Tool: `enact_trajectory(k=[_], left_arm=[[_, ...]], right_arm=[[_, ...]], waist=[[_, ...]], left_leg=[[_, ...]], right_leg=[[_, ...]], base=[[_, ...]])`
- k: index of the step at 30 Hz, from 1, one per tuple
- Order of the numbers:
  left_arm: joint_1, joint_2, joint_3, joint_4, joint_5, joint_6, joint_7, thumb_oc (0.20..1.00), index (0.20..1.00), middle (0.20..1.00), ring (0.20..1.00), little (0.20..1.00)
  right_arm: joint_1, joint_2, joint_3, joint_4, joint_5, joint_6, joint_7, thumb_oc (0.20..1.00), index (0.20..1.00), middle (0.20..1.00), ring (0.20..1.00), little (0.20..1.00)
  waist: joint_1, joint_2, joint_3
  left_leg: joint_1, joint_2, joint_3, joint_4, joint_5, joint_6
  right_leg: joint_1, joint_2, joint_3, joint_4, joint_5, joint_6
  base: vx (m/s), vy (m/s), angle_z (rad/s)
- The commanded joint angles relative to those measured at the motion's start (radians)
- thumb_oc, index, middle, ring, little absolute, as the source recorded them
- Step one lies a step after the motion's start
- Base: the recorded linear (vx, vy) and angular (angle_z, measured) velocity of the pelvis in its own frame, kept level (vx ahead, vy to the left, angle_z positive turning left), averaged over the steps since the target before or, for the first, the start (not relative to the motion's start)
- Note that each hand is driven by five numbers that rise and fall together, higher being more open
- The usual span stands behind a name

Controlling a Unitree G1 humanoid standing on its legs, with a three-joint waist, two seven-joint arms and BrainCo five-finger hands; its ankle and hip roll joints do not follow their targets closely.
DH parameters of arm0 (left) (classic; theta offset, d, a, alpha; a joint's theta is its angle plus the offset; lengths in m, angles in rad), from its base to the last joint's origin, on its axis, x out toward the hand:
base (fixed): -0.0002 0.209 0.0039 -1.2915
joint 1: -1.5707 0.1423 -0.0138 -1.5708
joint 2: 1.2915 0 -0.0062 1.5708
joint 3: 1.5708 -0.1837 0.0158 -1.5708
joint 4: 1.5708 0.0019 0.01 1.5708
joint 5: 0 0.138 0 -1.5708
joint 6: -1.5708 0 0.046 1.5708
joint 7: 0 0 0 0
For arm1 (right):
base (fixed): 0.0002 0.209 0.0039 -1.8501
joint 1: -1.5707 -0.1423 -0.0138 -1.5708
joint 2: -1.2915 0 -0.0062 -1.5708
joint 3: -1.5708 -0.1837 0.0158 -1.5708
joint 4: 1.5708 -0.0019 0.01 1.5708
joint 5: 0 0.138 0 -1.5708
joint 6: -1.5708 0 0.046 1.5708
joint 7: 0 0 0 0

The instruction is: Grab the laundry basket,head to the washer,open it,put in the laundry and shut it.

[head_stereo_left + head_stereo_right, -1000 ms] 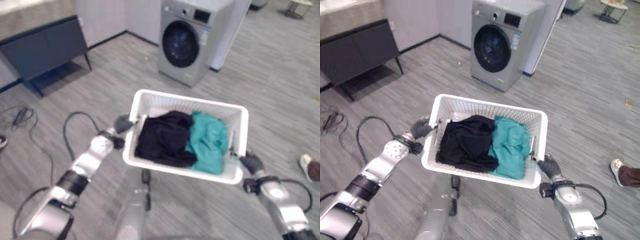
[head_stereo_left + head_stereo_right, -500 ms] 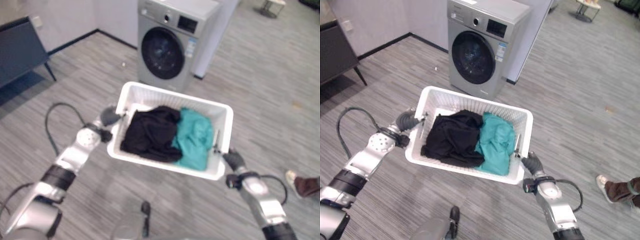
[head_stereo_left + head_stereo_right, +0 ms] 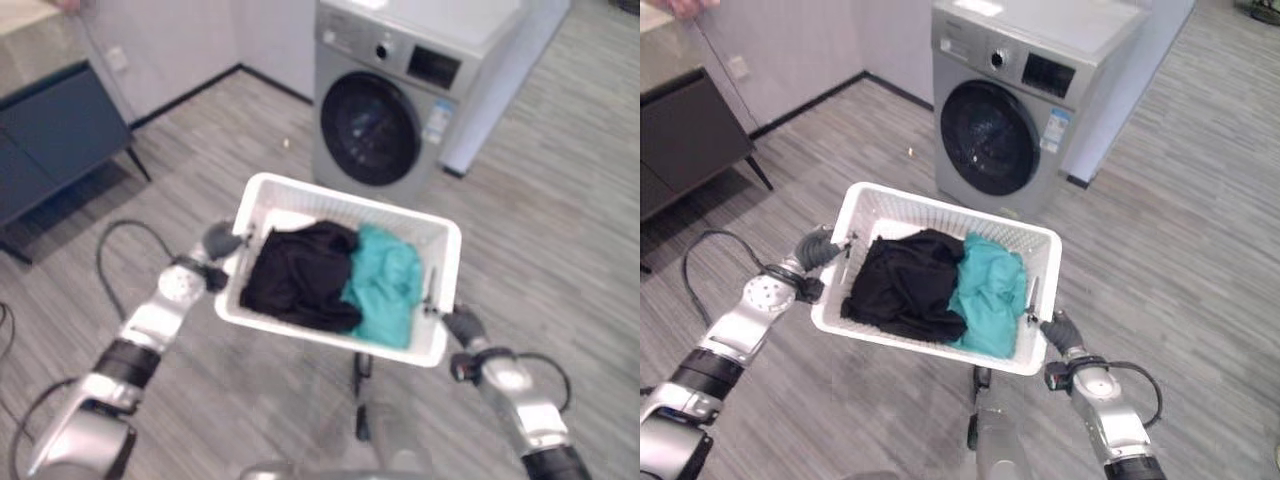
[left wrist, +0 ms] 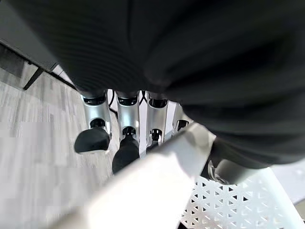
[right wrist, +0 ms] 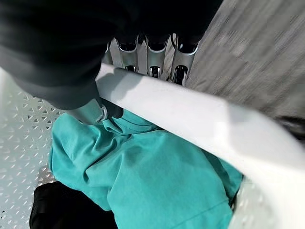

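Silver, dark-tipped fingers (image 4: 127,138) of the left hand (image 3: 218,240) curl under the rim of the white perforated plastic laundry basket (image 3: 300,195) at its left end, thumb inside the wall, while the right hand (image 3: 1062,330) clamps the right end the same way, its fingers (image 5: 148,59) hooked over the outside of the rim and its thumb pressing inside, just above the teal garment (image 5: 157,176). Held between the two hands, the basket rides clear of the grey wood-grain floor (image 3: 560,250) with its long axis running left to right across the robot's front; a crumpled black garment (image 3: 295,275) fills its left half and the teal one its right. The relation that matters next lies straight ahead: the silver front-loading washing machine (image 3: 400,100) stands beyond the basket's far rim, its round dark door (image 3: 983,137) shut and facing the robot, a little right of the basket's middle, so the right hand looks marginally the nearer one to free for the door. A dark low cabinet (image 3: 50,140) stands at far left against the wall. Compared with half a second earlier, the washer sits larger and further right in the head views, and the cabinet is still in view, which reads as the camera swinging as the robot walks; the grip on both ends and the lie of the clothes are unchanged.
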Motion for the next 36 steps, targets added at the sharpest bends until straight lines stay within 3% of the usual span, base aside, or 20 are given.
enact_trajectory(k=[1, 3, 4, 7, 8, 10, 11, 12, 13, 14, 18, 25, 29, 31, 34, 35, 36], left_arm=[[-0.077, 0.107, 0.086, -0.027, 0.023, -0.067, 0.056, 0.200, 0.200, 0.200, 0.200, 0.200], [-0.062, 0.115, 0.089, -0.038, 0.017, -0.060, 0.050, 0.200, 0.200, 0.200, 0.200, 0.200], [-0.047, 0.113, 0.099, -0.058, 0.010, -0.050, 0.052, 0.200, 0.200, 0.200, 0.200, 0.200], [-0.053, 0.104, 0.096, -0.070, -0.006, -0.047, 0.057, 0.200, 0.200, 0.200, 0.200, 0.200], [-0.076, 0.093, 0.080, -0.065, -0.018, -0.047, 0.063, 0.200, 0.200, 0.200, 0.200, 0.200], [-0.081, 0.093, 0.076, -0.063, -0.018, -0.048, 0.064, 0.200, 0.200, 0.200, 0.200, 0.200], [-0.100, 0.088, 0.062, -0.054, -0.027, -0.049, 0.066, 0.200, 0.200, 0.200, 0.200, 0.200], [-0.102, 0.087, 0.060, -0.052, -0.028, -0.050, 0.066, 0.200, 0.200, 0.200, 0.200, 0.200], [-0.126, 0.092, 0.043, -0.027, -0.034, -0.052, 0.073, 0.200, 0.200, 0.200, 0.200, 0.200], [-0.129, 0.094, 0.039, -0.016, -0.036, -0.051, 0.074, 0.200, 0.200, 0.200, 0.200, 0.200], [-0.143, 0.103, 0.021, -0.004, -0.029, -0.056, 0.069, 0.200, 0.200, 0.200, 0.200, 0.200], [-0.174, 0.133, -0.002, 0.019, -0.048, -0.066, 0.068, 0.200, 0.200, 0.200, 0.200, 0.200], [-0.181, 0.162, 0.011, 0.009, -0.059, -0.062, 0.064, 0.200, 0.200, 0.200, 0.200, 0.200], [-0.178, 0.177, 0.020, 0.002, -0.063, -0.063, 0.061, 0.200, 0.200, 0.200, 0.200, 0.200], [-0.171, 0.181, 0.037, -0.008, -0.069, -0.065, 0.060, 0.200, 0.200, 0.200, 0.200, 0.200], [-0.165, 0.184, 0.044, -0.017, -0.076, -0.068, 0.058, 0.200, 0.200, 0.200, 0.200, 0.200], [-0.163, 0.186, 0.061, -0.026, -0.071, -0.067, 0.061, 0.200, 0.200, 0.200, 0.200, 0.200]], right_arm=[[-0.038, -0.073, -0.088, -0.072, 0.083, -0.114, 0.019, 0.200, 0.200, 0.200, 0.200, 0.200], [-0.040, -0.091, -0.091, -0.075, 0.102, -0.116, 0.011, 0.200, 0.200, 0.200, 0.200, 0.200], [-0.041, -0.100, -0.090, -0.079, 0.114, -0.117, 0.000, 0.200, 0.200, 0.200, 0.200, 0.200], [-0.042, -0.110, -0.091, -0.081, 0.121, -0.121, -0.019, 0.200, 0.200, 0.200, 0.200, 0.200], [-0.037, -0.114, -0.098, -0.082, 0.119, -0.125, -0.035, 0.200, 0.200, 0.200, 0.200, 0.200], [-0.037, -0.113, -0.100, -0.082, 0.119, -0.125, -0.035, 0.200, 0.200, 0.200, 0.200, 0.200], [-0.038, -0.111, -0.096, -0.084, 0.113, -0.129, -0.037, 0.200, 0.200, 0.200, 0.200, 0.200], [-0.037, -0.111, -0.097, -0.084, 0.113, -0.129, -0.036, 0.200, 0.200, 0.200, 0.200, 0.200], [-0.042, -0.105, -0.085, -0.084, 0.092, -0.130, -0.037, 0.200, 0.200, 0.200, 0.200, 0.200], [-0.048, -0.102, -0.079, -0.081, 0.091, -0.129, -0.036, 0.200, 0.200, 0.200, 0.200, 0.200], [-0.058, -0.089, -0.072, -0.081, 0.099, -0.129, -0.028, 0.200, 0.200, 0.200, 0.200, 0.200], [-0.085, -0.064, -0.048, -0.065, 0.085, -0.129, -0.017, 0.200, 0.200, 0.200, 0.200, 0.200], [-0.112, -0.056, -0.034, -0.062, 0.070, -0.113, -0.003, 0.200, 0.200, 0.200, 0.200, 0.200], [-0.125, -0.056, -0.027, -0.058, 0.063, -0.114, 0.001, 0.200, 0.200, 0.200, 0.200, 0.200], [-0.142, -0.061, -0.027, -0.054, 0.059, -0.107, 0.004, 0.200, 0.200, 0.200, 0.200, 0.200], [-0.158, -0.074, -0.033, -0.046, 0.051, -0.107, -0.004, 0.200, 0.200, 0.200, 0.200, 0.200], [-0.163, -0.078, -0.043, -0.050, 0.055, -0.108, -0.004, 0.200, 0.200, 0.200, 0.200, 0.200]], waist=[[-0.010, -0.018, -0.122], [-0.002, -0.038, -0.118], [0.005, -0.054, -0.105], [0.019, -0.066, -0.084], [0.034, -0.079, -0.060], [0.036, -0.086, -0.059], [0.046, -0.074, -0.046], [0.046, -0.079, -0.047], [0.088, -0.056, -0.033], [0.097, -0.052, -0.031], [0.099, -0.041, -0.054], [0.105, -0.015, -0.116], [0.109, -0.002, -0.121], [0.111, 0.002, -0.119], [0.107, 0.002, -0.116], [0.102, 0.010, -0.096], [0.100, 0.014, -0.092]], left_leg=[[-0.169, 0.137, 0.008, 0.098, 0.134, 0.026], [-0.263, 0.182, 0.018, 0.342, 0.253, 0.019], [-0.361, 0.200, 0.000, 0.531, 0.290, 0.048], [-0.452, 0.233, 0.006, 0.574, 0.316, 0.069], [-0.527, 0.242, 0.032, 0.484, 0.271, 0.078], [-0.525, 0.235, 0.036, 0.474, 0.281, 0.080], [-0.562, 0.233, 0.045, 0.287, 0.270, 0.044], [-0.551, 0.229, 0.048, 0.265, 0.279, 0.042], [-0.590, 0.189, 0.020, 0.035, 0.382, -0.010], [-0.594, 0.170, -0.008, 0.036, 0.386, -0.019], [-0.554, 0.153, -0.019, 0.046, 0.342, -0.023], [-0.453, 0.088, 0.035, 0.073, 0.219, 0.037], [-0.411, 0.079, 0.085, 0.068, 0.181, 0.074], [-0.386, 0.076, 0.106, 0.058, 0.168, 0.086], [-0.369, 0.076, 0.134, 0.053, 0.149, 0.091], [-0.367, 0.088, 0.151, 0.058, 0.143, 0.088], [-0.372, 0.098, 0.163, 0.067, 0.136, 0.080]], right_leg=[[0.080, -0.041, -0.025, 0.066, -0.147, 0.168], [0.136, -0.017, -0.042, 0.074, -0.184, 0.125], [0.175, 0.016, -0.042, 0.069, -0.206, 0.082], [0.214, 0.041, -0.043, 0.062, -0.240, 0.057], [0.249, 0.043, -0.048, 0.052, -0.258, 0.058], [0.247, 0.036, -0.047, 0.049, -0.254, 0.059], [0.267, 0.038, -0.052, 0.041, -0.270, 0.072], [0.268, 0.034, -0.052, 0.039, -0.271, 0.071], [0.314, 0.046, -0.043, 0.033, -0.293, 0.078], [0.320, 0.045, -0.035, 0.038, -0.302, 0.079], [0.341, 0.024, -0.022, 0.061, -0.340, 0.088], [0.359, -0.067, 0.042, 0.136, -0.364, 0.132], [0.302, -0.083, 0.066, 0.256, -0.353, 0.149], [0.273, -0.096, 0.046, 0.299, -0.329, 0.162], [0.248, -0.112, 0.028, 0.265, -0.310, 0.169], [0.194, -0.128, 0.006, 0.252, -0.263, 0.180], [0.197, -0.151, -0.039, 0.219, -0.254, 0.182]], base=[[0.36, -0.315, 0.10], [0.36, -0.420, 0.29], [0.26, -0.419, 0.26], [0.13, -0.189, 0.17], [0.16, -0.134, -0.03], [0.11, 0.005, 0.20], [0.12, 0.059, -0.10], [0.31, 0.165, -0.36], [0.26, 0.134, -0.38], [0.25, 0.147, -0.28], [0.22, 0.163, -0.77], [0.22, 0.239, -0.44], [0.13, 0.167, -0.66], [0.07, 0.062, -0.31], [0.03, -0.003, -0.33], [0.00, -0.068, -0.29], [0.03, -0.085, -0.26]])
